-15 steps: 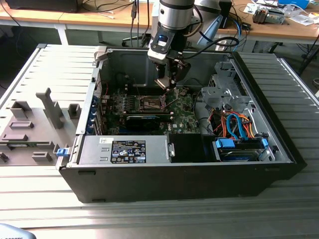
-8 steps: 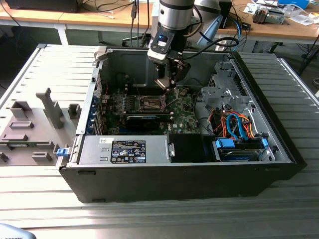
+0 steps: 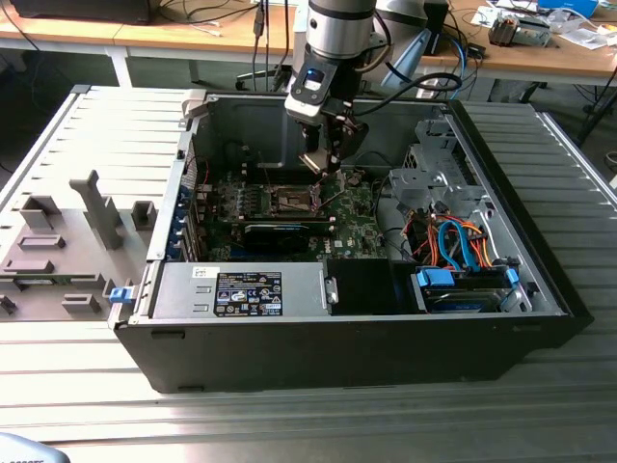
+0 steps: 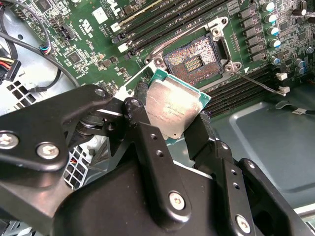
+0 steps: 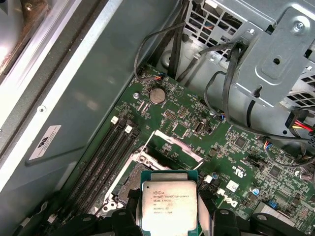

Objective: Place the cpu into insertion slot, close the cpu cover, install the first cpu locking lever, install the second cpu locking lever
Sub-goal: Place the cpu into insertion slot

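Tool (image 4: 171, 112) pinching cpu (image 5: 170, 206) by two opposite edges; cpu held clear of uncovered insertion slot (image 4: 193, 60), not seated.

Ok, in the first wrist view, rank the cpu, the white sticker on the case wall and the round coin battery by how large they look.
1. cpu: largest, though it is held nearest the camera, so part of that is nearness.
2. white sticker.
3. coin battery: smallest.
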Robot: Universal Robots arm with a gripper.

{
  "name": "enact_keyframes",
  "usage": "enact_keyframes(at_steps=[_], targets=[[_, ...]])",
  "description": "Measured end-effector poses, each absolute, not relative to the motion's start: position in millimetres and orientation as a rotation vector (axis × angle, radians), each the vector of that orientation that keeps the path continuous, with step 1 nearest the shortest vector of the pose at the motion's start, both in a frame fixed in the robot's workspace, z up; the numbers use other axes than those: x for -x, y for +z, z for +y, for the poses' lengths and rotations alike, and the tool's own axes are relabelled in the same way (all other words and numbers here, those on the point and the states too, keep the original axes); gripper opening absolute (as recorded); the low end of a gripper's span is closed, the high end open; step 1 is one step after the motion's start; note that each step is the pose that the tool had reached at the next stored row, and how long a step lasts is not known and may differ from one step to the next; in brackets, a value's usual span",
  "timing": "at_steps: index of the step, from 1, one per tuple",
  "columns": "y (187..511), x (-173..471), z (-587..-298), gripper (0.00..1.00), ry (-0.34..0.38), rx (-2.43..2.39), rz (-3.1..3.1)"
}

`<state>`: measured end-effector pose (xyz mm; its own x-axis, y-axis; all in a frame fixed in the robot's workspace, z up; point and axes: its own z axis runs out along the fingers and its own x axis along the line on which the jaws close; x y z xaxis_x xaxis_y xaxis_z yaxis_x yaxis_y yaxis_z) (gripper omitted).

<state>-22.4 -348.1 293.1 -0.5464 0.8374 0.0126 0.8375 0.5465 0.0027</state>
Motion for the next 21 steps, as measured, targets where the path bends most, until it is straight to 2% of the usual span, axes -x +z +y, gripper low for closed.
enact_keyframes(at_steps=[21], targets=[[291.4, 22.4, -348.0, 0.55, -0.013, 1.509, -2.744]])
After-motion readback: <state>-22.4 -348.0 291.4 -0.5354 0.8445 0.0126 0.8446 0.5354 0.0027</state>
